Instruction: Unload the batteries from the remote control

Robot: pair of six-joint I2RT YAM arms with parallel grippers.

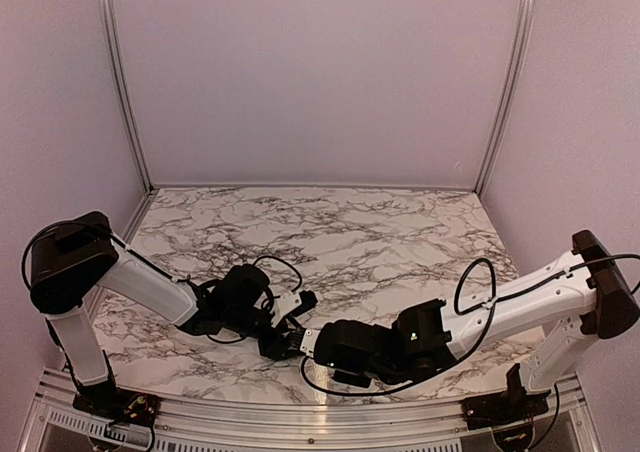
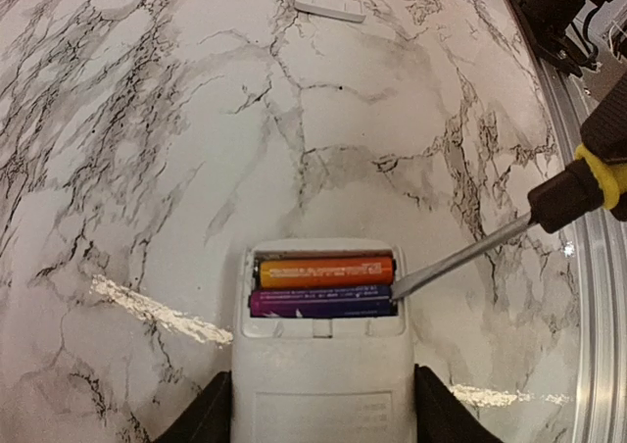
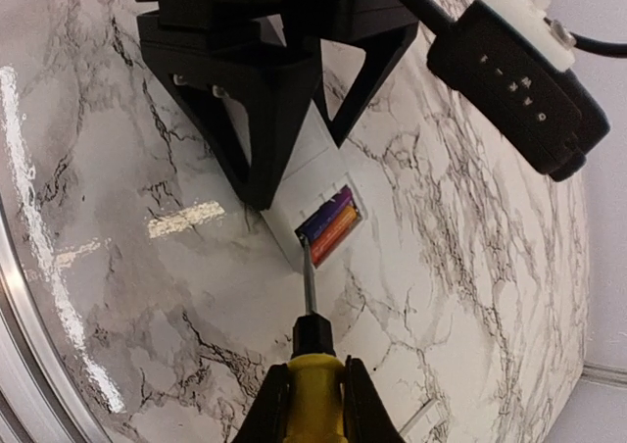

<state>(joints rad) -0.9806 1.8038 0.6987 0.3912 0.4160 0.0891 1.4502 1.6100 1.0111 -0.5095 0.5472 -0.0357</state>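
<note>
Left end effector (image 2: 321,418) pinching remote control (image 2: 318,365) by both long edges, near front of desk (image 2: 147,120). Compartment uncovered; two batteries (image 2: 325,270) seated inside, orange beyond purple. Screwdriver (image 3: 308,286) tip touching compartment's right end. Right end effector (image 3: 312,379) clamped on yellow handle. White cover plate (image 2: 329,6) well apart.

Remote control (image 2: 318,394) white; batteries (image 2: 323,270) orange, purple; screwdriver (image 3: 313,384) yellow-handled.

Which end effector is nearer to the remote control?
Left. The left end effector grips the remote control by its sides. The right end effector stands a screwdriver's length away, gripping its yellow handle, tip at the batteries.
</note>
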